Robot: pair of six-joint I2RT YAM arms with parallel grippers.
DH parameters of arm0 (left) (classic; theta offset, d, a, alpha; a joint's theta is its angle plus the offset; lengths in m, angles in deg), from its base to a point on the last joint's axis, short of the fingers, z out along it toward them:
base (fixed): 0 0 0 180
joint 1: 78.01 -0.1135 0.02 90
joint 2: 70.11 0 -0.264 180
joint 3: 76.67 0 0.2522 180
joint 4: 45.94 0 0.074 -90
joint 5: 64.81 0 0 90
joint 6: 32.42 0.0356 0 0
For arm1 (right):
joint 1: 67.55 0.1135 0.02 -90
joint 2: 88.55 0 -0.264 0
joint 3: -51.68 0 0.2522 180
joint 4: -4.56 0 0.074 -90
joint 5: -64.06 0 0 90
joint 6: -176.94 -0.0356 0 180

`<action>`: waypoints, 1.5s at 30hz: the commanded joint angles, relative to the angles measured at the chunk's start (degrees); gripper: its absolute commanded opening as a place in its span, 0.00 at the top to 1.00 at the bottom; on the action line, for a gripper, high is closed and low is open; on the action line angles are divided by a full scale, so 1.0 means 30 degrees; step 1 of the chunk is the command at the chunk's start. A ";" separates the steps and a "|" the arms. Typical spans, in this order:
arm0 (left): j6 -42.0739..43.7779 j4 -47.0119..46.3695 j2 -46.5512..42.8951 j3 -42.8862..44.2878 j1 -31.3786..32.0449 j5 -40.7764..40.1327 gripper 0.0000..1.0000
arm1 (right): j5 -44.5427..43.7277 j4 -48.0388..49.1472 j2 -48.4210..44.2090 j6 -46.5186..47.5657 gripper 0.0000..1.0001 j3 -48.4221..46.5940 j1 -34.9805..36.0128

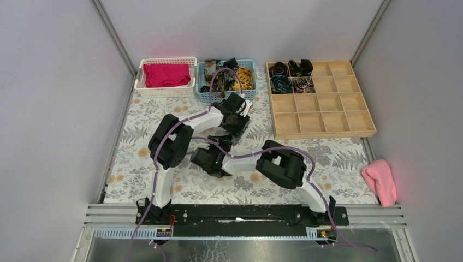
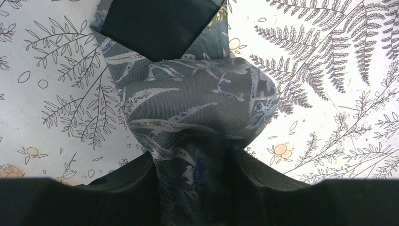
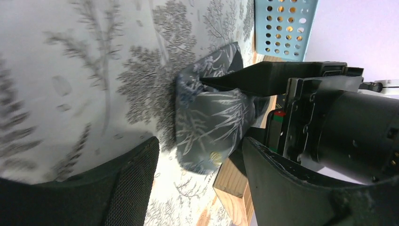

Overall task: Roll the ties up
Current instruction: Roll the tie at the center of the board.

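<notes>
The left gripper pinches one grey tie; the right gripper gapes wide beside it. Four rolled ties sit in the wooden tray.

Left end effector clamped, right end effector spread

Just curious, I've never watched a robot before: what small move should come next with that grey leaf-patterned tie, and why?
Probably the right end effector should close on the grey leaf-patterned fabric necktie. The left end effector pinches it in a loose bundle, and the right one, open, appears to flank it.
</notes>
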 commanded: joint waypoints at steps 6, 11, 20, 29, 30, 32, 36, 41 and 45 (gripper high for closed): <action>0.0287 0.2799 0.2405 -0.1495 -0.0384 -0.0505 0.48 | 0.0857 -0.0927 0.1430 0.0429 0.26 -0.1494 -0.1434; 0.0316 0.2740 0.2296 -0.1561 -0.0384 -0.0471 0.48 | 0.1630 -0.2297 0.2216 -0.0230 0.35 -0.2312 -0.2006; 0.0316 0.2696 0.2098 -0.1751 -0.0384 -0.0470 0.48 | 0.2257 -0.4158 0.4099 -0.1231 0.41 -0.3574 -0.3100; 0.0323 0.2683 0.1610 -0.1839 -0.0399 -0.0411 0.48 | 0.4749 -0.5091 0.4039 -0.2406 0.66 -0.4268 -0.3551; 0.0317 0.2684 0.1374 -0.1808 -0.0393 -0.0331 0.48 | 0.5147 -0.5313 0.3921 -0.2503 0.69 -0.4342 -0.3592; 0.0316 0.2479 0.0895 -0.1807 -0.0384 -0.0113 0.48 | 0.6321 -0.5660 0.3705 -0.2791 0.73 -0.4435 -0.3682; 0.0118 0.2242 -0.0062 -0.1213 -0.0582 0.0117 0.41 | 0.7970 -0.6331 0.3324 -0.3288 0.79 -0.4620 -0.3690; -0.0739 0.2223 -0.0766 0.0503 -0.1040 -0.0199 0.27 | 0.9514 -0.6614 0.2694 -0.3595 0.81 -0.4397 -0.3693; -0.1474 0.2231 -0.1017 0.2658 -0.1570 -0.0070 0.22 | 1.0603 -0.6687 0.2341 -0.3885 0.82 -0.4190 -0.3690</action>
